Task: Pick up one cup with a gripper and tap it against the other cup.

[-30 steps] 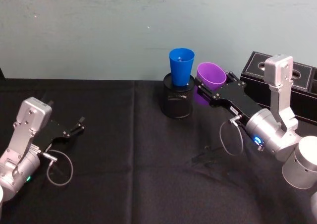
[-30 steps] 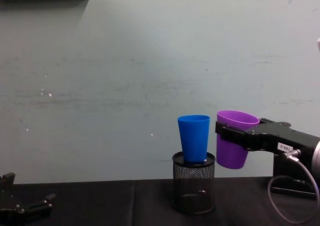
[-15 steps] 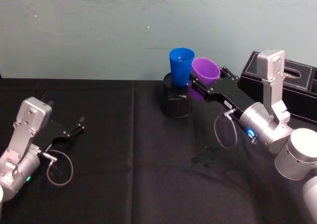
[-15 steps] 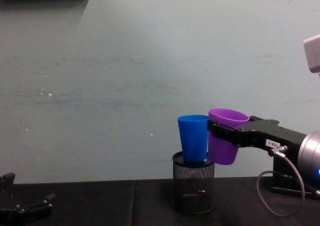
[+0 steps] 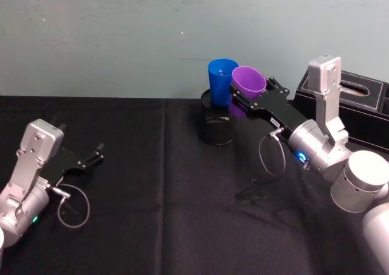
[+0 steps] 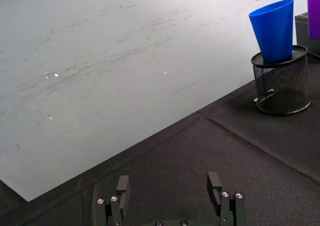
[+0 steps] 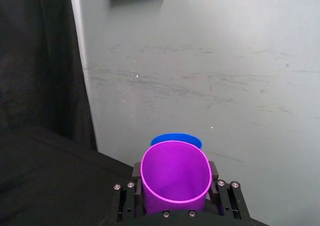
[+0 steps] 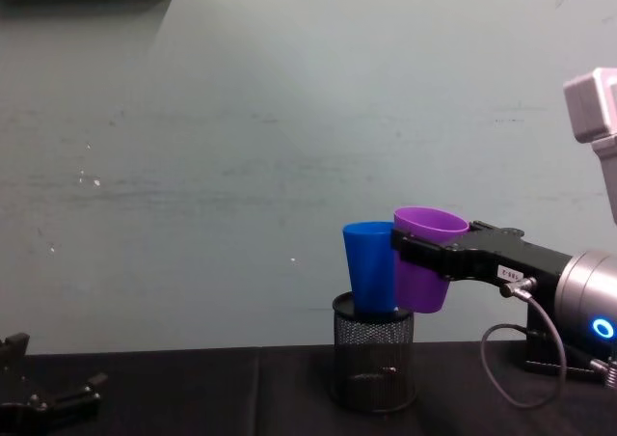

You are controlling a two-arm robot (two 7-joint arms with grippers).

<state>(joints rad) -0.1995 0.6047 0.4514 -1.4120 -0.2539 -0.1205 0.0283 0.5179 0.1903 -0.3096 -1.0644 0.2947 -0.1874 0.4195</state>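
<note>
Purple cup [image 8: 421, 289] clamped in my right gripper [image 5: 250, 89]; chest view shows it against the blue cup [image 8: 368, 267], right wrist view that cup's rim behind. Left gripper [image 6: 168, 183] parked, spread.

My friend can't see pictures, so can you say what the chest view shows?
The robot's right tool holds a purple plastic cup in the air, right up against a tall blue plastic tumbler. The tumbler stands on an upturned black mesh pen holder on a black tablecloth; the left tool rests low at the left.
</note>
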